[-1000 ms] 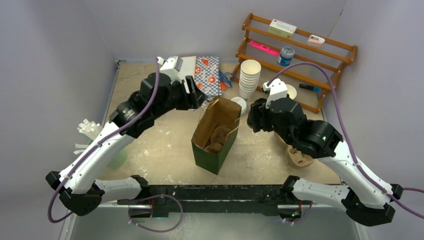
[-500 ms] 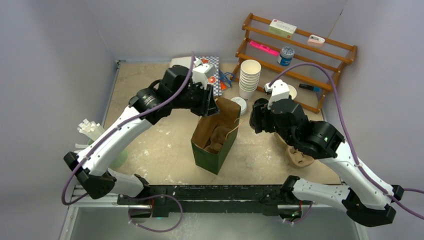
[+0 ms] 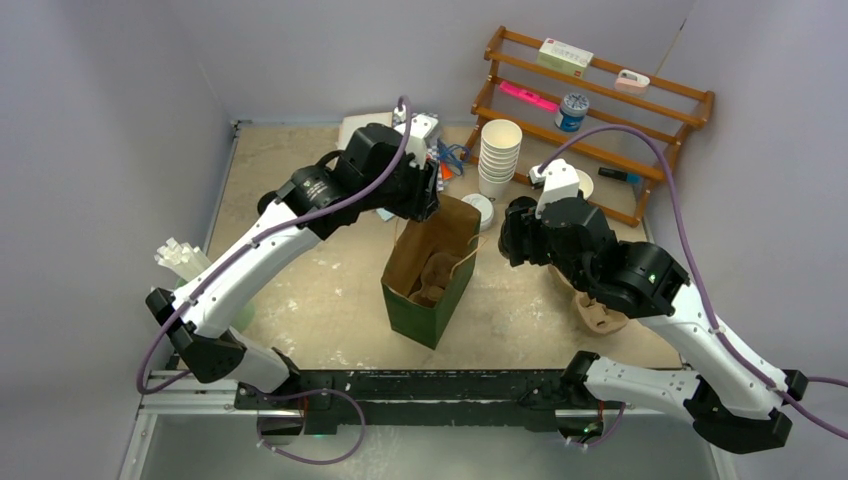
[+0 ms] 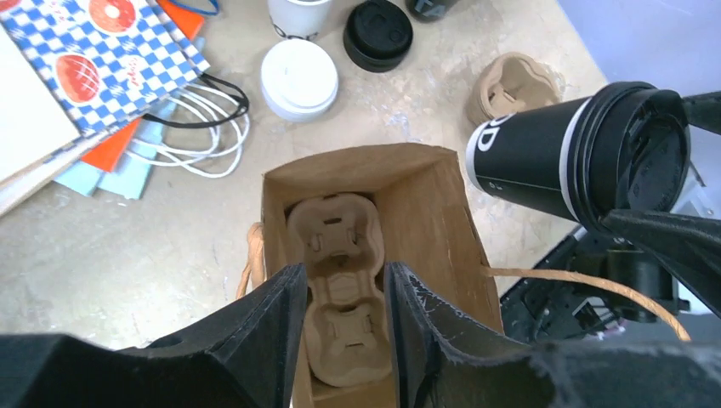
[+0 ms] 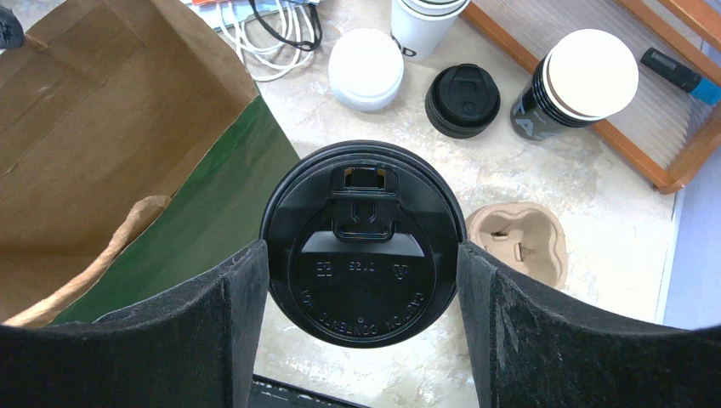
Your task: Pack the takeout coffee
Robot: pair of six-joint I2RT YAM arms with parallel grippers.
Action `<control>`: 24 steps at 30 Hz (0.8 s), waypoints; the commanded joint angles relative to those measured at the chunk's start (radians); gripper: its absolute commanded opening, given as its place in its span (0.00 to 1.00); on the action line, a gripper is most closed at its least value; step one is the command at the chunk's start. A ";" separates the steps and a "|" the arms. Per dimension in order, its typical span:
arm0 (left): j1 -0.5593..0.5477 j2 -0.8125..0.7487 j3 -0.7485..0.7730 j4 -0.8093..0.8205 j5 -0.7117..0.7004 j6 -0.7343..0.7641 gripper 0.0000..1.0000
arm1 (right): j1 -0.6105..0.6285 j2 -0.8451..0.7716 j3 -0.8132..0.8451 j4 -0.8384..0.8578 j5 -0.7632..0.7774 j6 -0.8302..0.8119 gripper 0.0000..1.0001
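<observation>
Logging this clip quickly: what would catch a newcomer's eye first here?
The right tool grips a black coffee cup with a black lid, held beside the open paper bag at mid-table. The left tool, open, hangs over the bag's mouth, above a pulp cup carrier lying inside.

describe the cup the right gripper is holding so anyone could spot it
Find the open brown paper bag mid-table; just right of its mouth the right gripper clamps a coffee cup. It is black with a black lid, unlike the lidless dark cups by the wooden rack.
</observation>
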 commanded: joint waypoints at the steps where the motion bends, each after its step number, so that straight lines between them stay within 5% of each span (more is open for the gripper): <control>1: -0.021 0.038 0.068 -0.020 -0.125 0.049 0.42 | -0.001 0.000 0.036 -0.016 0.020 0.016 0.66; 24: -0.004 0.206 0.108 -0.092 -0.220 0.139 0.55 | -0.002 -0.020 0.048 -0.047 0.001 0.039 0.66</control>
